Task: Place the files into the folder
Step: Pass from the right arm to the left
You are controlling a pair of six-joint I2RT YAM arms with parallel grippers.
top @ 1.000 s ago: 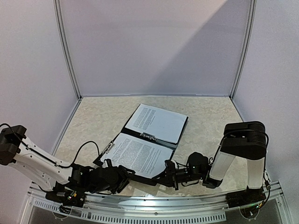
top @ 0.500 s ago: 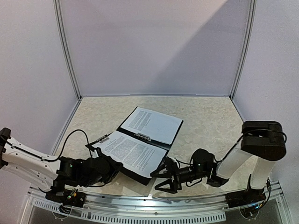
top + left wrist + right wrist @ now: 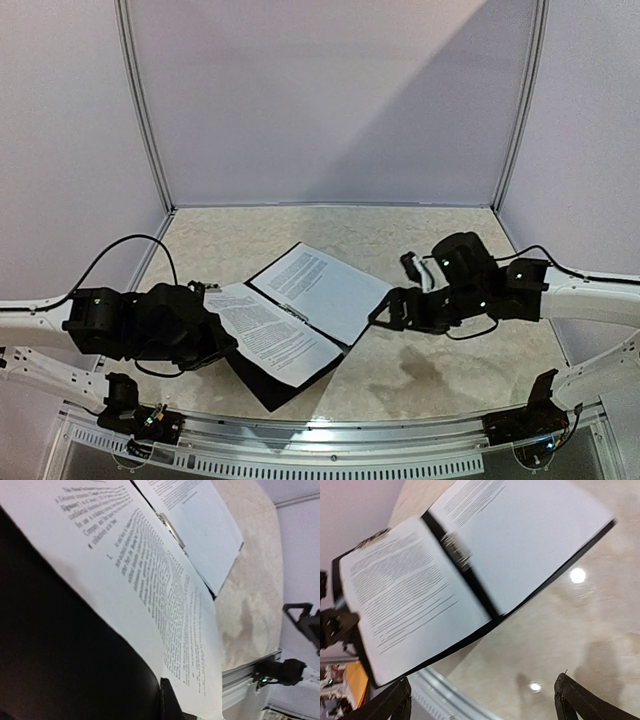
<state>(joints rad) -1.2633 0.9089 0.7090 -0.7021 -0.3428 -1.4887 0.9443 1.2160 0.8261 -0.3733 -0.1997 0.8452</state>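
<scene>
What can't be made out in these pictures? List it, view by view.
Left wrist view: just one tip of the left fingers shows; the bottom edge cuts the rest, so whether they pinch the folder alone or the files too is unclear.
Top view: that grip is hidden under the arm's own wrist; the print is too small to read.
Right wrist view: the clip and print are blurred.

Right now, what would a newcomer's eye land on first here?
The open black folder in the middle of the table, with white printed files lying on both halves. The left gripper is shut on its left edge, and the right gripper hangs open just off its right edge.
</scene>
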